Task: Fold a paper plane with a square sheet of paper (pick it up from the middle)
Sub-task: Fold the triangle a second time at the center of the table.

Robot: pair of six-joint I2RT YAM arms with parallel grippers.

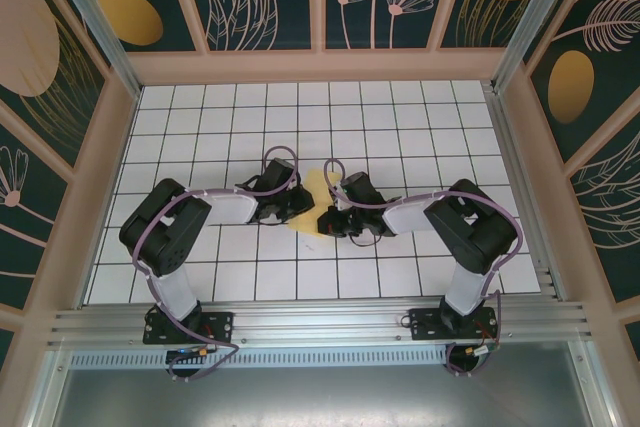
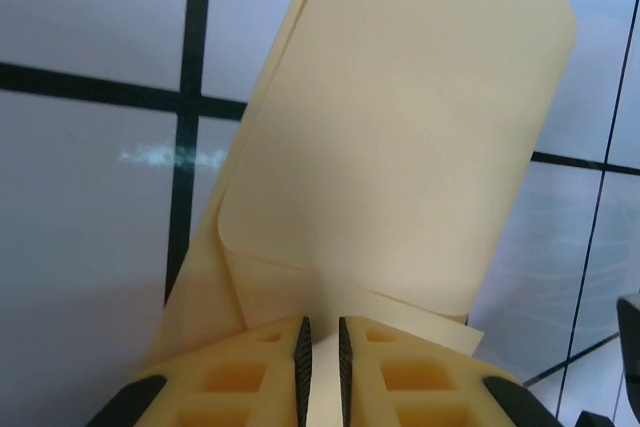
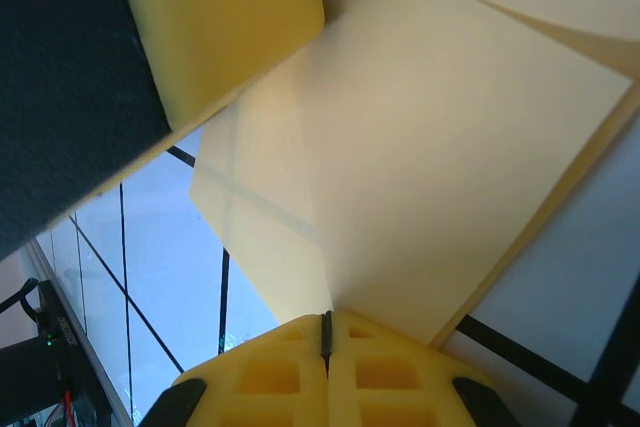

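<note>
The right wrist view shows fingers point(image 2: 230, 387) pinching paper point(image 2: 400, 147).

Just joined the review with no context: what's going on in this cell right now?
Both arms meet mid-table on one yellow paper sheet. The right gripper is clamped shut on one edge. The left gripper is over the paper, jaws part open and not pinching it. The sheet is folded over in layers with a curled flap, above the white grid table. It is not a pointed plane yet.
</note>
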